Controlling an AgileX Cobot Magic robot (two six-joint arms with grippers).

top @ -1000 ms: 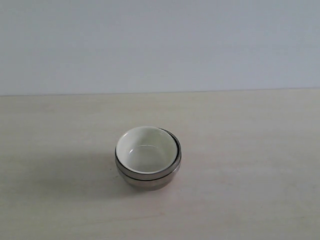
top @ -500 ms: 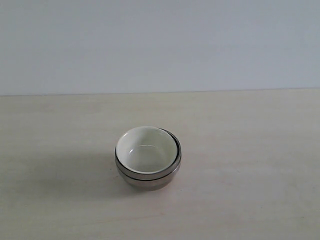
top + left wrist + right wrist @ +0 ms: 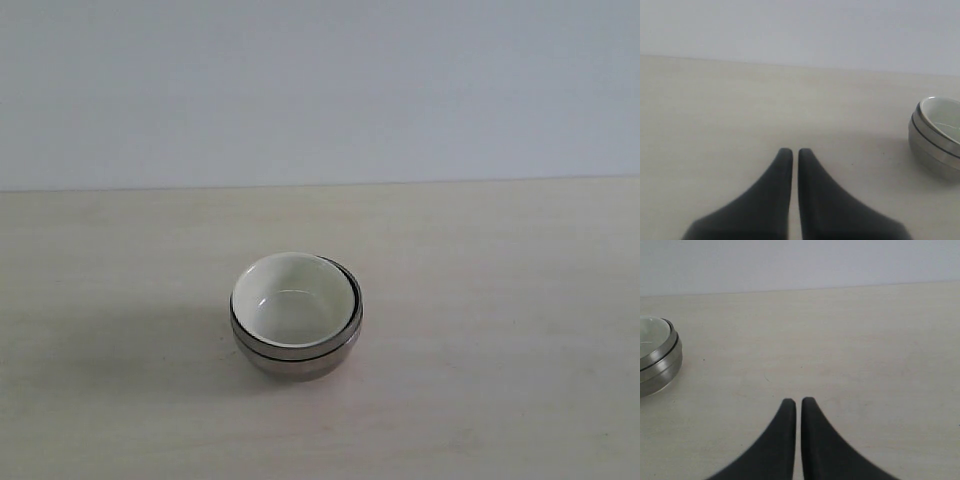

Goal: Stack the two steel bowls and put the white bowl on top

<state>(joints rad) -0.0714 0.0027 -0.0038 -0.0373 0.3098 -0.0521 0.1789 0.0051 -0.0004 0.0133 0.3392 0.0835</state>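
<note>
The white bowl [image 3: 292, 298] sits nested on top of the two steel bowls [image 3: 300, 358], one stack at the middle of the table. The left wrist view catches the stack's steel wall [image 3: 935, 157] and the white bowl's rim [image 3: 940, 107] at the picture's edge. In the right wrist view the steel bowls [image 3: 660, 367] also show at the edge. My left gripper [image 3: 791, 151] is shut with nothing in it, well clear of the stack. My right gripper [image 3: 798, 401] is shut and empty too, off to the other side. Neither gripper shows in the exterior view.
The stack stands on a pale wooden table [image 3: 500, 300]. A plain light wall [image 3: 320, 90] rises behind the table's far edge.
</note>
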